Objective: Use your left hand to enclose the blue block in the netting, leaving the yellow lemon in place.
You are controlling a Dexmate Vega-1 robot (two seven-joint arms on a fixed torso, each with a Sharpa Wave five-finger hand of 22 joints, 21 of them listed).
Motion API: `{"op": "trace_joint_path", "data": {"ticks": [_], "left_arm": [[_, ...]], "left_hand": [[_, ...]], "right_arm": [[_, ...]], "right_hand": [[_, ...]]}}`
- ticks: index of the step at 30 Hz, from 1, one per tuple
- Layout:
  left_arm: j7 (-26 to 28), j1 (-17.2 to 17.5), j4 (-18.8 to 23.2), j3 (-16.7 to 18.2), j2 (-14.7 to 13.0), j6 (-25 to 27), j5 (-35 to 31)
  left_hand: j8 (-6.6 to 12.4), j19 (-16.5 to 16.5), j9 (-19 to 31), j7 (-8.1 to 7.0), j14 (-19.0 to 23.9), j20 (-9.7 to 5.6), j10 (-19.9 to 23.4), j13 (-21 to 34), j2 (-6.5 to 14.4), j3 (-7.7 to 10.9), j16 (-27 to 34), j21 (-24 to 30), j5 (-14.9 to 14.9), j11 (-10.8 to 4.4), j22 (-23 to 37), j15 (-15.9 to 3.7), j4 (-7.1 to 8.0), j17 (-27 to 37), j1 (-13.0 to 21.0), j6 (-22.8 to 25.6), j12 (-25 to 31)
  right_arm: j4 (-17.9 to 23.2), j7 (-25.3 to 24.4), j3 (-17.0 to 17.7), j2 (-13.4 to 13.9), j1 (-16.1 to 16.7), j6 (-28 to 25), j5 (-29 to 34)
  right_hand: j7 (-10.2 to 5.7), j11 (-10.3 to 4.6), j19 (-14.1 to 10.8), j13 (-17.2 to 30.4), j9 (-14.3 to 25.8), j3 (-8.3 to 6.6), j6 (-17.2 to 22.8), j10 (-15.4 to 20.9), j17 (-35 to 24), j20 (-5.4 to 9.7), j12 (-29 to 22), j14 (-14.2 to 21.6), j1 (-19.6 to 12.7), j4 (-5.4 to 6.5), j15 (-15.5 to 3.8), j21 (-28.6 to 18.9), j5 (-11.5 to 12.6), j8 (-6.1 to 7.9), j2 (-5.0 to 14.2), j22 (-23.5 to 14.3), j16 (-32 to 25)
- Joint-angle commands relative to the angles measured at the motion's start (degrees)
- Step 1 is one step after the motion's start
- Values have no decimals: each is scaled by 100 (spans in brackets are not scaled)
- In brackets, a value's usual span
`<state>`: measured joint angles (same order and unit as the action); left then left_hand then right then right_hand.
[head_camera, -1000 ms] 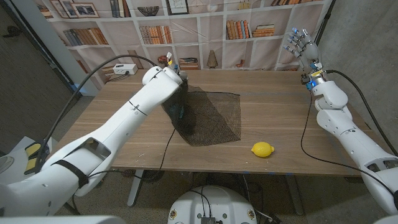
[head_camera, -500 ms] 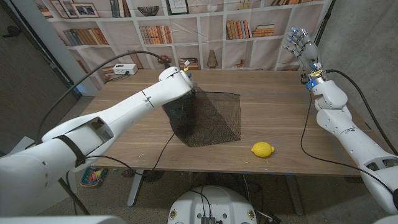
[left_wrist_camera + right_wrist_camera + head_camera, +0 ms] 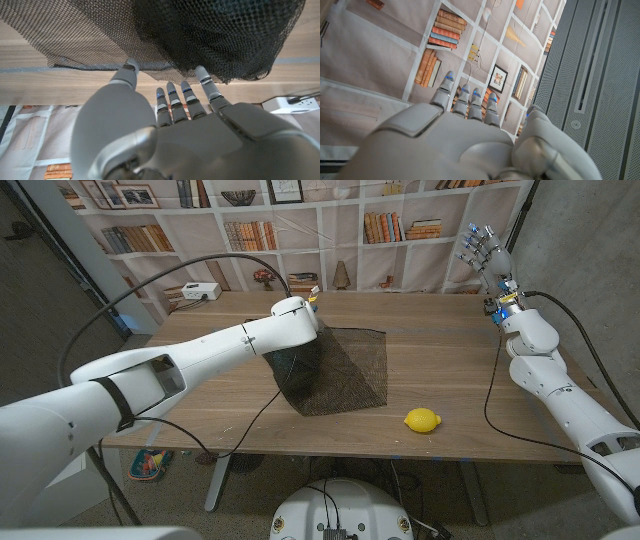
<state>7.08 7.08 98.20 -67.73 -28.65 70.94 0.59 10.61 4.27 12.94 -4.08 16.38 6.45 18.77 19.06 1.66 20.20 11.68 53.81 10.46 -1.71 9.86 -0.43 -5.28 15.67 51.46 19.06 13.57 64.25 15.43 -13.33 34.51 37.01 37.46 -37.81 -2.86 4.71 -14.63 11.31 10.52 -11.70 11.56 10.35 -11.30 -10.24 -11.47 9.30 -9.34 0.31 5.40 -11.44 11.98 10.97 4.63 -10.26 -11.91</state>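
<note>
the left hand point(image 3: 165, 125) hovered unclenched, fingers spread, holding nothing, at the netting's point(image 3: 335, 370) far edge — the blue block hidden under the bunched fold just ahead, lemon point(image 3: 422, 420) well apart — right hand point(image 3: 482, 248) raised, empty, fingers splayed.

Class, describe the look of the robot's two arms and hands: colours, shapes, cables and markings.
Both arms are glossy white with rounded shells; the left arm has a black band. Black cables run along each. The left hand and right hand are silver-grey with jointed fingers bearing small blue spots.
</note>
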Motion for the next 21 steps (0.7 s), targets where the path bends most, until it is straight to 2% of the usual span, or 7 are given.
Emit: {"op": "trace_joint_path", "data": {"ticks": [1, 6, 7, 10, 12, 16, 21], "left_arm": [[300, -115, 522, -208, -129, 685, -395], [-260, 70, 851, -72, -248, 905, -1210], [-888, 329, 812, 131, -143, 905, -2099], [-3926, 1116, -37, 884, 711, 905, -6088], [-4960, 1283, -540, 1154, 1078, 905, -7466], [-5675, 1278, -920, 1351, 1194, 905, -7989], [-5578, 1308, -1115, 1503, 1237, 905, -8028]], "left_hand": [[126, 83, -70, -12, 600, 72, 515, -45, 208, 5, 260, -91, 59, -68, 11, -260, 127, -65, -192, 307, 181], [114, 108, -106, 20, 701, 122, 510, -54, 198, -120, 308, -154, 26, -10, 17, -272, 264, -74, -478, 338, 163], [87, 139, -116, 80, 696, 156, 468, -56, 181, -173, 307, -171, 21, 41, 20, -212, 313, -80, -589, 280, 142], [62, 335, -134, 144, 662, 279, 330, -71, 108, -269, 277, -172, 23, 140, 22, 9, 362, -121, -764, 221, 73], [57, 414, -138, 147, 639, 332, 295, -77, 94, -279, 258, -164, 26, 155, 22, 38, 357, -139, -779, 202, 55], [21, 460, -143, 144, 528, 388, 212, -84, 78, -297, 199, -194, 33, 190, 19, 99, 352, -172, -817, 78, 19], [8, 477, -146, 145, 520, 403, 177, -83, 96, -288, 189, -215, 40, 212, 18, 142, 344, -189, -817, 13, 7]], "right_arm": [[-113, 28, -36, -60, -89, 21, 11], [-120, 26, -48, -71, -117, 32, 26], [-131, 43, -52, -76, -131, 42, 24], [-133, 59, -65, -84, -158, 38, 26], [-131, 69, -77, -83, -173, 26, 32], [-99, 51, -95, -81, -181, 2, 56], [-4, -35, -98, -44, -145, -62, 98]], "right_hand": [[0, -29, -20, 21, 23, -27, 60, 39, -22, 40, -13, 33, 3, -21, 12, -17, -30, 20, 0, -14, -9], [-1, -37, -25, 21, 23, -29, 63, 40, -22, 38, -13, 29, 3, -22, 4, -19, -30, 21, 1, -14, -7], [0, -32, -25, 21, 23, -29, 61, 45, -22, 39, -15, 30, 3, -23, 4, -20, -30, 20, 2, -14, -7], [-4, -29, -30, 21, 23, -30, 60, 44, -21, 45, -14, 31, 4, -23, 7, -22, -30, 19, 2, -14, -7], [-1, -24, -24, 21, 23, -31, 60, 45, -21, 47, -15, 35, 4, -24, 8, -19, -29, 19, 3, -14, -9], [-3, -35, -27, 21, 23, -33, 61, 50, -21, 49, -16, 33, 4, -25, 12, -21, -29, 19, 4, -14, -7], [-3, -28, -24, 21, 23, -34, 55, 47, -21, 49, -15, 37, 4, -26, 11, -20, -29, 17, 5, -14, -8]]}}
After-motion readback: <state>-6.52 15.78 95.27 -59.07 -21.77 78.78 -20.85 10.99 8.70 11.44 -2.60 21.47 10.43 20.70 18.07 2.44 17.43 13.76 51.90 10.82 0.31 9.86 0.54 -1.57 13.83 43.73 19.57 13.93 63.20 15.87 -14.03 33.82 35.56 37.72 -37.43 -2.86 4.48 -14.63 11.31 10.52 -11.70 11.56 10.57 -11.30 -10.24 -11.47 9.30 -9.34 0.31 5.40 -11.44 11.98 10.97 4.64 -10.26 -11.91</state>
